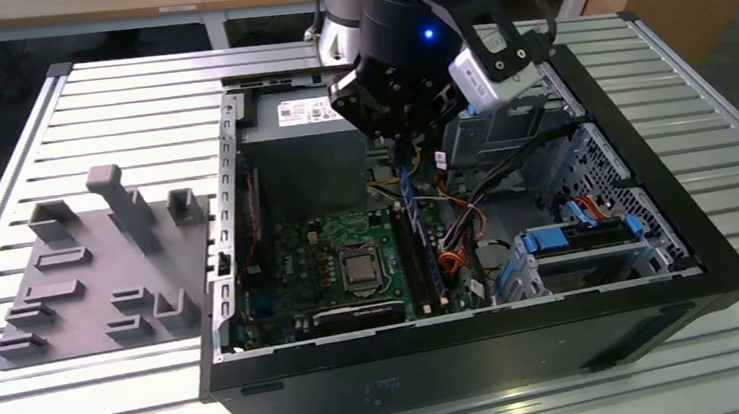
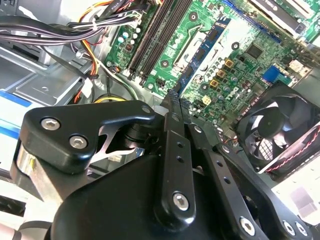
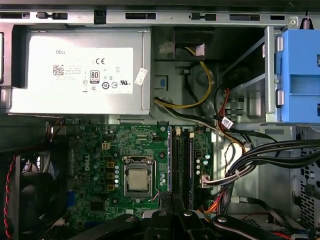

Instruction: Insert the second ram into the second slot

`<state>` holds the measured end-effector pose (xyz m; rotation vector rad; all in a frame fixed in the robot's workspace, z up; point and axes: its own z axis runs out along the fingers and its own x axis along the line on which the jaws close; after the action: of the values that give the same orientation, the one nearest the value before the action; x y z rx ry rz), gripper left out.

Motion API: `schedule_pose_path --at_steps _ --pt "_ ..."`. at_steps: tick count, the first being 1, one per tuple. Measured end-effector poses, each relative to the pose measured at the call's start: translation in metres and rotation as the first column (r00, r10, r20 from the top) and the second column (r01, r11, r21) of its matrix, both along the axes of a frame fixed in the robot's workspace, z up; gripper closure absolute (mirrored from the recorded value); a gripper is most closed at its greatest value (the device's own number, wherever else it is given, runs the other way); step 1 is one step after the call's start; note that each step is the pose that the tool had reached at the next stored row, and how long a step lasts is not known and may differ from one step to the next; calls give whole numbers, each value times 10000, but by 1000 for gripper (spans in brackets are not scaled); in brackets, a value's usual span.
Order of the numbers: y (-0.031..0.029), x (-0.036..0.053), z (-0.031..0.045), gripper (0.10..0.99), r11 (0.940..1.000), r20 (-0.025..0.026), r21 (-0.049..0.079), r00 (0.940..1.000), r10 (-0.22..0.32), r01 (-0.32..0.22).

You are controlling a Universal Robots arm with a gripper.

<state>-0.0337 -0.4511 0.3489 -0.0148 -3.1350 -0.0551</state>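
Open desktop PC case point(image 1: 491, 362) lies on its side on a slatted metal table point(image 1: 106, 99). Its side panel is off, so the mobo point(image 1: 301, 263) faces up and can be reached from above. The arm's gripper point(image 1: 399, 152) hangs over the case interior, above the far part of the RAM slots point(image 1: 427, 274). These run near-to-far between the CPU socket point(image 1: 358, 268) and a tangle of cables point(image 1: 476, 193) toward the exterior view's right. The fingers point(image 2: 171, 125) meet in a narrow wedge. In the exterior view a thin dark-blue stick, the second ram point(image 1: 407, 199), hangs below them. Judging by that, they are pinched on its upper edge w/ the stick's length lined up w/ the slots, an alignment that suits a straight-down press. The ram appears to be in the air over the slots, not seated. In the first wrist view the slots point(image 3: 182, 160) lie straight ahead of the fingertips, w/ a pale bluish strip along their CPU side. Can't tell if that strip is the held stick edge-on or one already seated. PSU point(image 3: 80, 72) fills the case's far end, and a fan point(image 2: 272, 130) sits at the board's edge. A grey parts fixture point(image 1: 94, 271) lies on the table at the exterior view's left, just beside the case.
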Motion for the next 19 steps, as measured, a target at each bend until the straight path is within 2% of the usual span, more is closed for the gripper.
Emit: schedule_pose_path --at_steps 12,19 --pt "-8 0 -94 973 10000 0 1 10000 0 0" --pt "-8 0 -124 973 10000 0 0 10000 0 0"
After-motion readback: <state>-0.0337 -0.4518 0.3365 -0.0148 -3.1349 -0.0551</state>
